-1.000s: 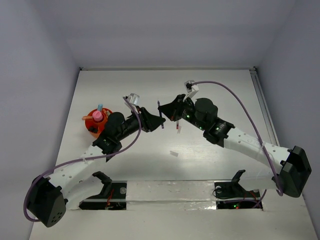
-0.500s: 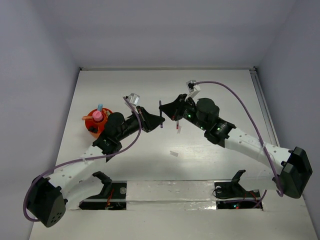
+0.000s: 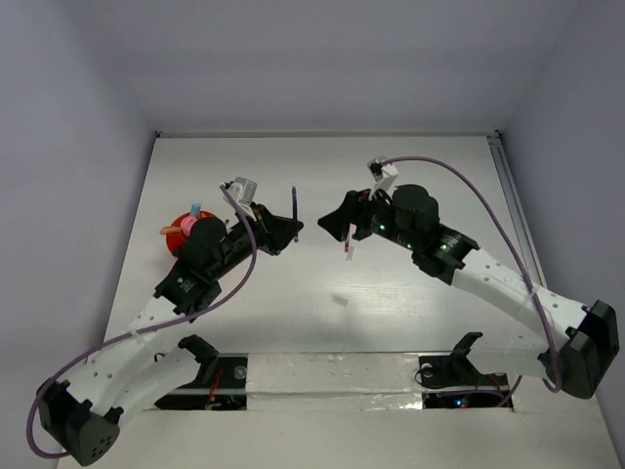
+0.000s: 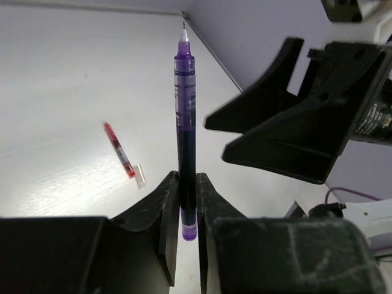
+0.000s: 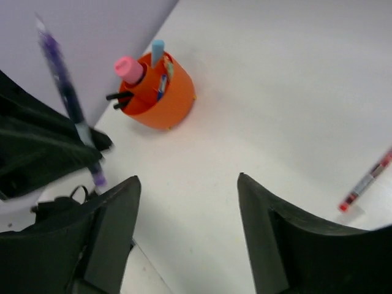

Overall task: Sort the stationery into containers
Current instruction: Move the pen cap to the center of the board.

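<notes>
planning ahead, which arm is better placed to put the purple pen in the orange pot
Left. The left gripper is shut on the purple pen, with the orange pot beside that arm; the right gripper is open.

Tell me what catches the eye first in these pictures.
A slim purple pen stands upright, pinched at its lower end by the left hand, above the middle of the white table. At the table's left side sits a round orange plastic pot with a pink-capped tube sticking out. The right hand hangs open, a thin red pen lying on the table near it.
</notes>
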{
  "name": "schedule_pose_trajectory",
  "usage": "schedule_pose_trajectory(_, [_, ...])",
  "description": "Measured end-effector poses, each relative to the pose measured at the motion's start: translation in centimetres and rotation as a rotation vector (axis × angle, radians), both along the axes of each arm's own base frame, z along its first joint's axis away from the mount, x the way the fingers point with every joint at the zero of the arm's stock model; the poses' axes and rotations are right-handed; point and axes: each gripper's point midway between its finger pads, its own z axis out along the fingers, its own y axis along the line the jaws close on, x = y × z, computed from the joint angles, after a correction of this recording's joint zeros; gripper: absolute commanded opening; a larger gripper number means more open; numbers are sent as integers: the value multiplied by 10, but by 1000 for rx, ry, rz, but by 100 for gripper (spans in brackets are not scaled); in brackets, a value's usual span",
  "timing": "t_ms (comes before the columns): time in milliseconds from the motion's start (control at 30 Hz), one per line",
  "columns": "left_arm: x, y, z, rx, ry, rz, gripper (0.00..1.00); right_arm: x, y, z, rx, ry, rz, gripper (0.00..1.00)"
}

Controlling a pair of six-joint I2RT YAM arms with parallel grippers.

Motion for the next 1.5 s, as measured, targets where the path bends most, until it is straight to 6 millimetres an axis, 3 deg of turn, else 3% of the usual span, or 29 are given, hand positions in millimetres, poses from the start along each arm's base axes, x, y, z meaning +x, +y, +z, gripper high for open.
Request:
schedule_pose_trajectory(33, [-1, 5, 4, 8, -13, 18, 0, -4, -6, -1, -23, -2, 1, 63])
schedule_pose_trajectory(167, [-7, 28, 27, 42, -77, 92, 0, -20, -31, -10, -121, 6, -12, 14])
schedule_pose_trajectory(233, [-9, 37, 40, 60, -110, 121, 0, -24, -37, -19, -155, 25, -13, 0])
schedule_pose_trajectory(267, [-10, 41, 45, 69, -126, 133, 0, -26, -39, -31, -188, 50, -8, 0])
schedule_pose_trajectory(300, [-11, 46, 51, 76, -144, 146, 0, -27, -39, -45, -224, 83, -1, 1])
schedule_pose_trajectory(400, [-13, 56, 54, 104, -176, 179, 0, -37, -43, -96, -346, 195, 48, 39])
schedule_pose_trajectory(433, [-13, 60, 54, 114, -180, 195, 0, -43, -45, -114, -391, 237, 71, 56])
schedule_pose_trajectory(533, [-11, 71, 51, 134, -192, 243, 0, -54, -50, -153, -502, 339, 123, 71])
schedule_pose_trajectory(733, [-1, 85, 29, 200, -164, 310, 0, -69, -54, -199, -616, 463, 204, 75])
schedule_pose_trajectory(833, [10, 94, 18, 234, -140, 347, 0, -75, -55, -221, -664, 521, 236, 63])
schedule_pose_trajectory(900, [17, 101, 12, 248, -122, 365, 0, -80, -56, -232, -683, 561, 252, 61])
schedule_pose_trajectory(1167, [25, 102, 0, 266, -90, 345, 0, -108, -35, -228, -602, 640, 368, 67])
schedule_pose_trajectory(1500, [23, 100, -1, 266, -91, 332, 0, -118, -36, -251, -635, 729, 368, 70])
